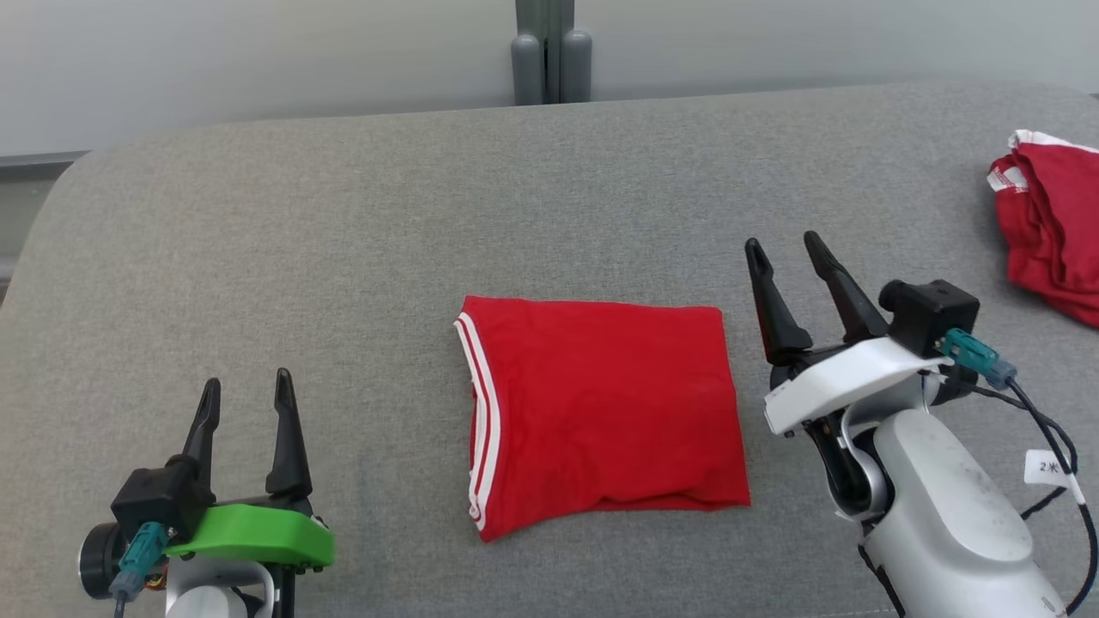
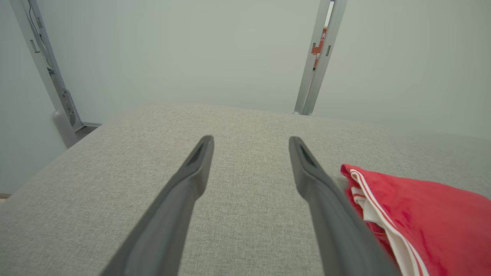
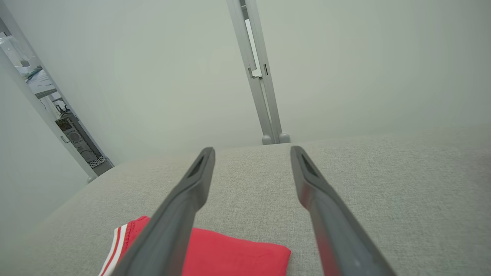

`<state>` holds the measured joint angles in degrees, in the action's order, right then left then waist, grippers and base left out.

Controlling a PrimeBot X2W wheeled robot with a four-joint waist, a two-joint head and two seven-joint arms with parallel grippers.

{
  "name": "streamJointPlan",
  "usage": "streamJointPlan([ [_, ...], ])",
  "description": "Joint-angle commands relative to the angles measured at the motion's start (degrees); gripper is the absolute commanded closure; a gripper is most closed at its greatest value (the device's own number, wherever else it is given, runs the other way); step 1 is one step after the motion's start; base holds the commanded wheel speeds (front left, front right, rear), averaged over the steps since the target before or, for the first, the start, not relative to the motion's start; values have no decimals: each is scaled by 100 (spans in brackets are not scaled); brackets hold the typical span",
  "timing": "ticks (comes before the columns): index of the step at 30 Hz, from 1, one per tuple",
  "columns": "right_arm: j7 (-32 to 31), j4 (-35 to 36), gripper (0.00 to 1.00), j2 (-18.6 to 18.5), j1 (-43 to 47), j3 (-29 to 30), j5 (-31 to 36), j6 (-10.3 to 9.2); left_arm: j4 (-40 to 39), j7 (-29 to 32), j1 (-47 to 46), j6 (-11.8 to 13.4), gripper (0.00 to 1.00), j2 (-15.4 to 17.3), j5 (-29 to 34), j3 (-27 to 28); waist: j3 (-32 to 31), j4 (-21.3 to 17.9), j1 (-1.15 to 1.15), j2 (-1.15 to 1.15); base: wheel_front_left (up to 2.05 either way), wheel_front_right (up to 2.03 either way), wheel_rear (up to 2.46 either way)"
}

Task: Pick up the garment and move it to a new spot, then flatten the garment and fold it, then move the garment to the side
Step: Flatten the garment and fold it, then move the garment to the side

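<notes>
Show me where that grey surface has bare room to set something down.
Bare: the grey surface beyond the folded garment, and the gap between it and the left gripper. Crowded: the right, where the right gripper stands beside it and a crumpled red cloth lies.

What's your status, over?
Left hand, right hand open, empty. Folded red white-trimmed garment flat on grey fabric surface. Crumpled red cloth far right, clear.
</notes>
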<state>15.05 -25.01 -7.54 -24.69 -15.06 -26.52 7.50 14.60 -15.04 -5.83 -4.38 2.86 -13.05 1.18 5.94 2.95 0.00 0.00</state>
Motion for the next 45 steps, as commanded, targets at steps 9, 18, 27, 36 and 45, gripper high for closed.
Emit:
streamJointPlan([
  [9, 13, 952, 0, -41, 1059, 531, 429, -3, -26, -15, 188, -26, 0, 10, 124, 210, -220, -410, 0, 0, 0, 0, 0],
  [18, 14, 1510, 0, -67, 1817, 661, 656, -3, -122, -15, 472, 27, 0, 10, 192, 366, -443, -615, 0, 0, 0, 0, 0],
  [27, 14, 1798, 0, 9, 2319, 857, 926, -4, -175, -15, 584, -1, 0, 17, 403, 329, -570, -591, 0, 0, 0, 0, 0],
  [36, -34, 1872, 0, 45, 2464, 937, 1109, -4, -238, -15, 624, 25, 0, 74, 499, 249, -626, -483, 0, 0, 0, 0, 0],
  [45, -132, 1921, 0, 70, 2476, 971, 1204, -4, -369, 73, 705, 105, 0, 135, 465, 219, -645, -419, 0, 0, 0, 0, 0],
])
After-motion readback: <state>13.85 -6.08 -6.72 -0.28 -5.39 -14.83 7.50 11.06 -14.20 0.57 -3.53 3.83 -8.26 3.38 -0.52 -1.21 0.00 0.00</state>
